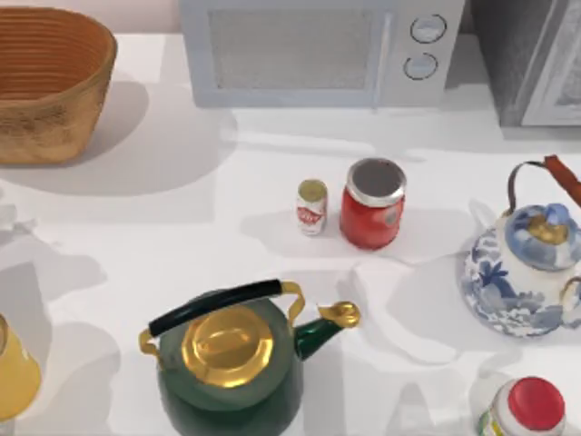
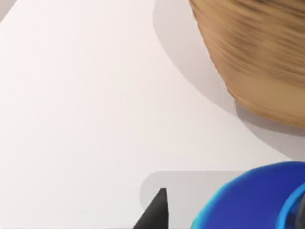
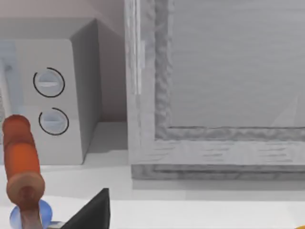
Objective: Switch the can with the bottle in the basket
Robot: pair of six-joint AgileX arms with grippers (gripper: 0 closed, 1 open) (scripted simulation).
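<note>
**A:** Red metal, silver-grey lid: the can (image 1: 372,204) stands upright near the middle of the table (image 1: 182,227), with the bottle (image 1: 311,207) just beside it on the left, the two apart by a thin gap. Neither one is in the basket (image 1: 50,86), which sits well apart at the far left corner.

**B:** How will they handle?

**A:** My judgement: the can is rigid and smooth, likely to slip unless it is pinched across the middle of its wall. The bottle looks light and tippy; a grip low on its labelled body, under the gold top, seems safest.

**B:** And the arms?

**A:** The left end effector (image 2: 155,212) hangs beside the basket's woven wall, one dark fingertip cut off at the frame edge; whether it is spread or closed I cannot tell. The right end effector (image 3: 93,212) faces the microwave (image 1: 318,50) and a grey cabinet (image 3: 214,86); again, one finger, state unclear.

**B:** What is hidden?

**A:** The basket's floor, mostly; its left part is cropped. The blue shape (image 2: 257,198) by the left wrist is unidentifiable.
</note>
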